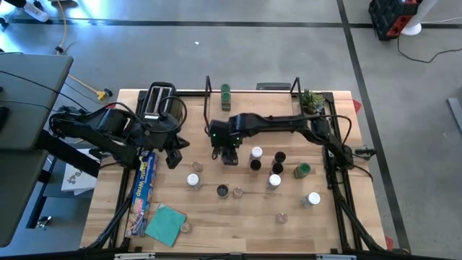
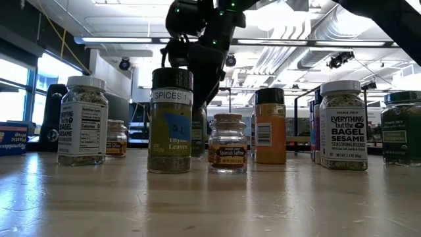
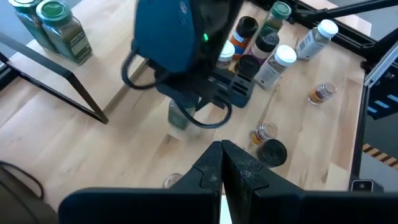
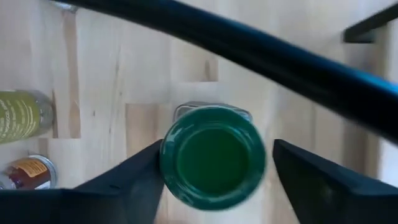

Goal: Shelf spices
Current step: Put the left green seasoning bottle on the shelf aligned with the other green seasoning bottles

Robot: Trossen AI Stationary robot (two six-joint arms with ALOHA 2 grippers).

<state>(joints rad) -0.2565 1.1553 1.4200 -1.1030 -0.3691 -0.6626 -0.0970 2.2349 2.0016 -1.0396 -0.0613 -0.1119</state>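
Several spice jars stand on their bases on the wooden table, among them a white-topped one, a black-topped one and a green-topped one. Two green-lidded jars stand on the shelf at the far edge. My right gripper points down, open, over a green-lidded jar that stands upright in front of the shelf, with one finger on either side of its lid. My left gripper hovers shut above the table's left part, holding nothing. My right gripper comes at the green lid from above, with its fingers astride it. One finger lies right at the lid's rim; I cannot tell whether it touches. The other finger stands clear of the lid. The jar stands on the table.
A black-and-silver toaster stands at the far left and a small potted plant at the far right. A long blue box and a teal cloth lie at the near left. Loose jars crowd the table's middle and right.
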